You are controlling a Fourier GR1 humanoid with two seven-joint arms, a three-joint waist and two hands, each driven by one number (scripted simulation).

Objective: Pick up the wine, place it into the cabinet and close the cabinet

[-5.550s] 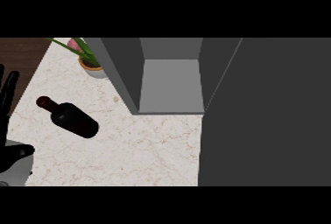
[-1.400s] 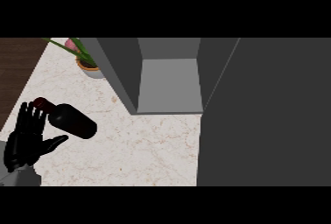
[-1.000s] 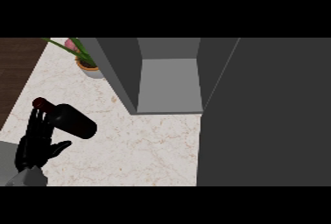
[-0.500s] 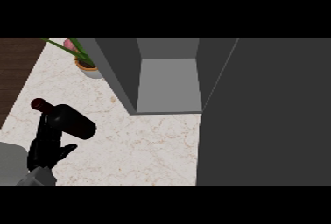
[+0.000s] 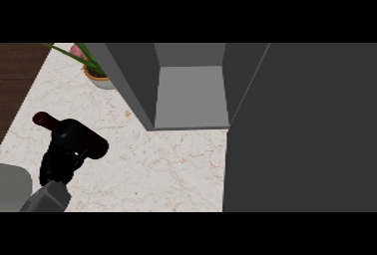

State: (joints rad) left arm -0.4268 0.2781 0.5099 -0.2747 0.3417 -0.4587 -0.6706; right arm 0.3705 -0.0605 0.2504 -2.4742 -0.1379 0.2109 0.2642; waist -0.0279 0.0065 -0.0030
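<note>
The wine [image 5: 74,137] lay on its side on the marbled desk [image 5: 169,169], at the left of the head view, its dark red capped neck pointing up and left toward the desk's edge; it sat well apart from the cabinet [image 5: 188,97], which stood open further back with its grey floor bare.

You had the left hand [image 5: 60,162] at the near side of the bottle's shoulder and middle, black fingers lying against the dark glass; black on black, so you could not tell whether those fingers were curled round it or merely resting on it; call the hold unconfirmed. The right hand showed nowhere in the view.

Progress, as you could judge it: the reach looked made and the grasp was at best in hand; the bottle appeared not yet lifted off the desk, though from straight above that was a judgement; nothing was in the cabinet; the door [image 5: 302,129], the big dark slab filling the right of the view, stood swung out and unshut. Left for you: secure the bottle, carry it right and back into the opening, release, then close the door.

Count: one wine bottle; one cabinet, one door; one potted plant [image 5: 94,69] at the back left, just beside the cabinet's left wall; one hand in view.
</note>
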